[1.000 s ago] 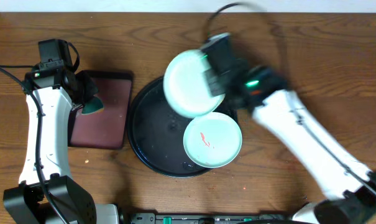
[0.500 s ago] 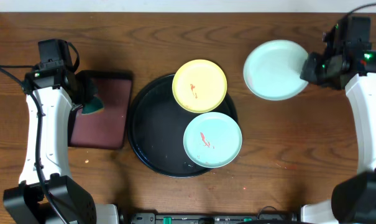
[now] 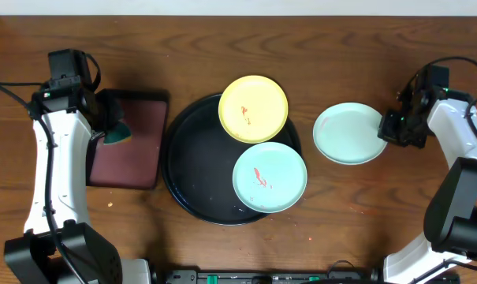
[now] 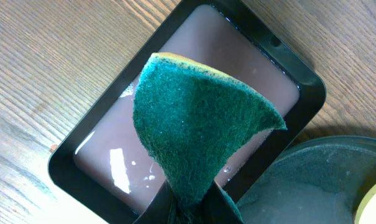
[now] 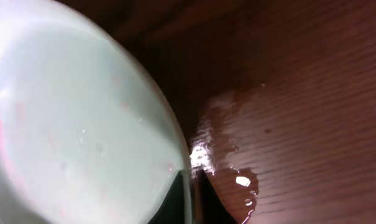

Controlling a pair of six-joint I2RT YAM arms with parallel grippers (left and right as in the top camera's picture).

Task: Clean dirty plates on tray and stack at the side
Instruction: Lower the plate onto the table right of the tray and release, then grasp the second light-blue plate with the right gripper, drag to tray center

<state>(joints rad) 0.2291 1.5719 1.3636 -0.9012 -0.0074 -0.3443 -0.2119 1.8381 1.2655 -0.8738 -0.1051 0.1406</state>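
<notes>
The round black tray [image 3: 192, 170] holds a pale yellow plate [image 3: 254, 109] at its far edge and a pale blue-green plate [image 3: 270, 177] at its near right; both have a red smear. My right gripper [image 3: 388, 126] is shut on the rim of a second blue-green plate [image 3: 347, 134], low over the table right of the tray; that plate fills the left half of the right wrist view [image 5: 76, 124]. My left gripper [image 3: 112, 130] is shut on a green sponge [image 4: 200, 124], held over the maroon tray [image 4: 262, 68].
The dark maroon rectangular tray [image 3: 132, 142] lies left of the black tray with a wet film in it. A wet patch [image 5: 231, 168] shines on the wood beside the held plate. Bare wooden table surrounds both trays.
My right gripper carried the blue-green plate from over the black tray out to the right and then lowered it toward the table. The yellow plate is now uncovered. The left arm has not moved.
</notes>
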